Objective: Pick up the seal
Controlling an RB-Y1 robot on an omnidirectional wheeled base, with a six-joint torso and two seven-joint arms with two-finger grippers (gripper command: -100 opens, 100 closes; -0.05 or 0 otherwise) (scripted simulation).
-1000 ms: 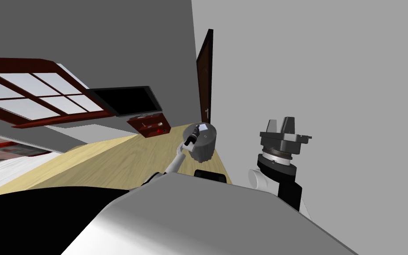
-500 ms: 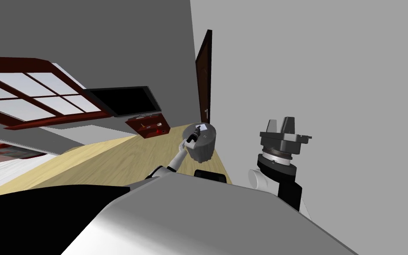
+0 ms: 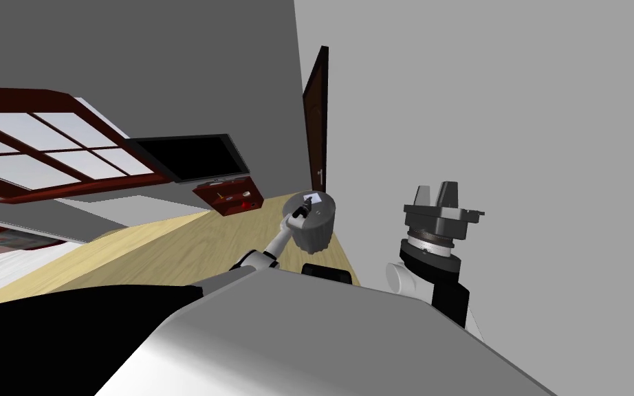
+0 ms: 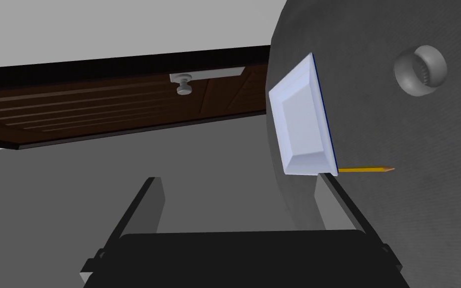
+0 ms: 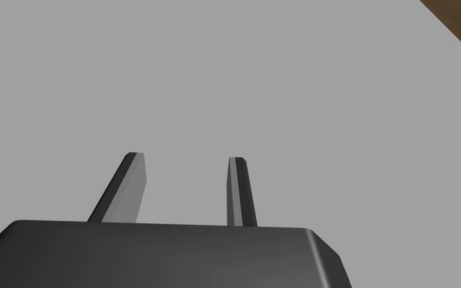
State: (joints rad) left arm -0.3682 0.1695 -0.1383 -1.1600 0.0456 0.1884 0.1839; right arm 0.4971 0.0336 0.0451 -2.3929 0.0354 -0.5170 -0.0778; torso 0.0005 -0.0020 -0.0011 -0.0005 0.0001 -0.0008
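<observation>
fig. left arm at the table, before the grasp. the seal [image 4: 420, 70] is read as the small grey ring with a ribbed bore, lying flat on the dark top of the round table [image 4: 424, 150]. taking the pointing direction of the left gripper [image 4: 238, 179] as 12 o'clock, the seal lies at about 2 o'clock, well in from the table's edge. a white square tray [image 4: 302, 117] and a pencil [image 4: 367, 169] lie between it and the gripper.

handling (judged): the ring looks rigid, hollow and light. its smooth round wall could slip or roll out of thin blades. a pinch across the outer wall, low and square, seems safest, or else one finger in the bore and one outside.

pose: the left arm reaches out low over the table's near rim. its fingers are spread wide with nothing between them, one blade just beside the tray's corner. a brown door [image 4: 99, 107] stands beyond. the right gripper [image 5: 185, 157] is raised at about 3 o'clock of the table. its fingers are apart and hold nothing.
</observation>
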